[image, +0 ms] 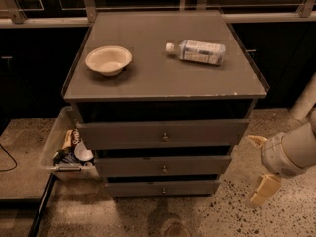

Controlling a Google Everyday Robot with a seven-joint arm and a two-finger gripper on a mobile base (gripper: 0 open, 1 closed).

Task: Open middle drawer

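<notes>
Cabinet top (163, 78): bowl (108, 59) left, water bottle (197, 52) lying right. Gripper (259, 166) low right, over speckled floor (148, 216).

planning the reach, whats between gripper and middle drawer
Nothing in the camera view: only speckled floor separates the gripper, low at right, from the middle drawer.

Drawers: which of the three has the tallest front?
The top drawer, just under the cabinet top: its front is taller and wider than those of the middle drawer and bottom drawer. The gripper hangs open to their right.

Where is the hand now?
Camera view, lower right: the hand, open, hangs beside the cabinet, level with the middle drawer and off its knob.
</notes>
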